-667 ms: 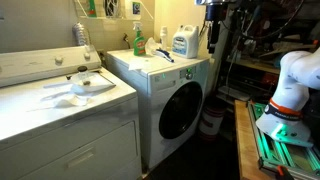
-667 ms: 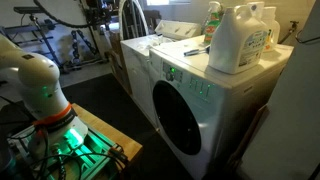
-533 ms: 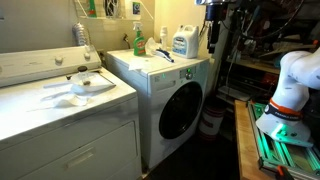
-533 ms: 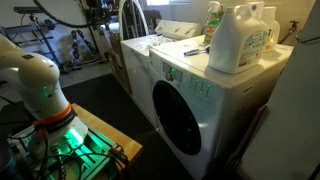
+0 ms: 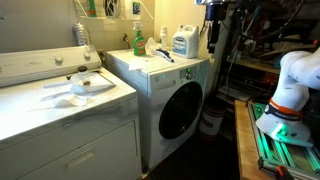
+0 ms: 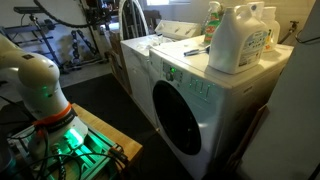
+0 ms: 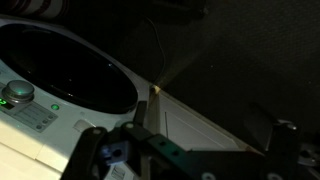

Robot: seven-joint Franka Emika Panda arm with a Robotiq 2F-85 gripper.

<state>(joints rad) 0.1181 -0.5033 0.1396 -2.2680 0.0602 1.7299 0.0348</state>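
Observation:
A white front-loading washing machine (image 5: 175, 100) with a dark round door stands in both exterior views (image 6: 185, 110). In the wrist view my gripper (image 7: 185, 140) is open and empty, its two dark fingers spread wide at the bottom of the frame. It points straight down in front of the washer. The round door (image 7: 60, 70), a control knob (image 7: 17, 92) and the washer's white side panel (image 7: 200, 130) show in that view. My white arm (image 5: 298, 80) stands beside the washer; the gripper itself shows at the top of the first exterior view.
A white detergent jug (image 5: 182, 42) and a green bottle (image 5: 138, 40) stand on the washer top, also in an exterior view (image 6: 240, 40). A white dryer (image 5: 60, 115) with a white dish (image 5: 88, 86) stands next to it. My green-lit base (image 6: 60, 135) is on a wooden platform.

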